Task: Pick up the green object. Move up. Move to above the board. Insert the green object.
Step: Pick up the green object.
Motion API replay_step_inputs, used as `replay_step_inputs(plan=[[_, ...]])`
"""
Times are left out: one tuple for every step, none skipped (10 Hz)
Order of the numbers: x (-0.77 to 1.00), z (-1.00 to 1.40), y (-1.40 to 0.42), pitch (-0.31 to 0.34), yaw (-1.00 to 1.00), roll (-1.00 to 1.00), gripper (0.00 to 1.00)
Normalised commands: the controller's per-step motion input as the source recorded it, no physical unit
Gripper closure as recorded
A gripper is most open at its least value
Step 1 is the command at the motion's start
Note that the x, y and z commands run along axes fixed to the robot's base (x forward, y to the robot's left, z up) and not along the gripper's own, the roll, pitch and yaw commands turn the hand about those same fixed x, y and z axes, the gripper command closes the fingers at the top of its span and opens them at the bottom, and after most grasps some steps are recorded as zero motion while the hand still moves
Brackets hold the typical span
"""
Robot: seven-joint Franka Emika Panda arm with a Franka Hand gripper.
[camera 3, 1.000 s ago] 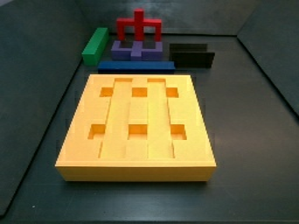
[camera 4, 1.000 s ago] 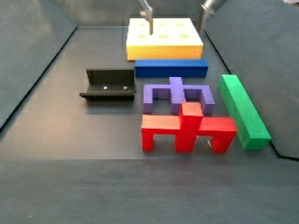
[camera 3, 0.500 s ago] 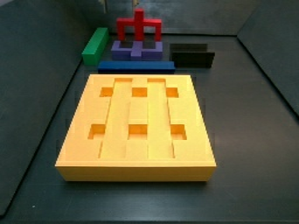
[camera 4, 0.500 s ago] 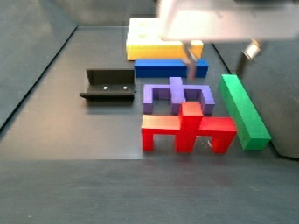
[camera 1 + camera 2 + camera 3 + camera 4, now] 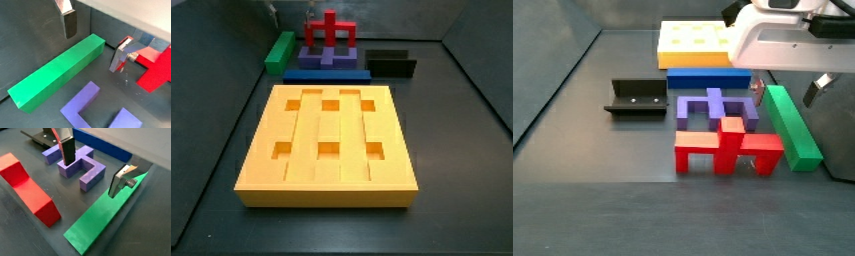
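A: Gripper (image 5: 794, 88)?
B: Upper right of a side view, white body above the far end of the green bar (image 5: 794, 122). Jaws spread wide, holding nothing. In one wrist view the bar end sits in the gap between the fingers (image 5: 69, 24), fingertips not touching it.

A: Where's the bar overall?
B: Flat on the dark floor, right side of that side view, running from the gripper down toward lower right. In a side view (image 5: 279, 51) it's at upper left, behind the board (image 5: 327, 145).

A: Board?
B: Yellow-orange slab, fills the centre of that view, six square holes empty. In a side view (image 5: 699, 45) it's at top centre, partly behind the gripper body.

A: Neighbours?
B: Red piece (image 5: 727, 148) just left of the bar's near end, purple piece (image 5: 714, 106) above it, blue bar (image 5: 708, 79) between purple piece and board. Fixture (image 5: 636, 98) at left, well apart from the green bar.
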Motion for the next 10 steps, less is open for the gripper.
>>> replay_step_inputs(plan=[[0.00, -0.45, -0.01, -0.116, 0.00, -0.06, 0.00], [-0.02, -0.41, -0.03, -0.136, 0.00, -0.06, 0.00], [-0.05, -0.38, -0.03, -0.096, 0.00, -0.04, 0.00], [-0.09, -0.44, 0.00, -0.099, 0.00, -0.07, 0.00], [-0.13, -0.38, 0.00, -0.100, -0.03, -0.09, 0.00], [-0.24, -0.28, 0.00, -0.114, -0.05, -0.10, 0.00], [-0.31, -0.31, 0.00, -0.147, -0.09, -0.12, 0.00], [-0.21, -0.35, 0.00, -0.170, -0.12, -0.17, 0.00], [-0.17, -0.29, 0.00, -0.154, -0.07, -0.14, 0.00], [-0.11, -0.25, 0.00, -0.127, 0.00, -0.09, 0.00]])
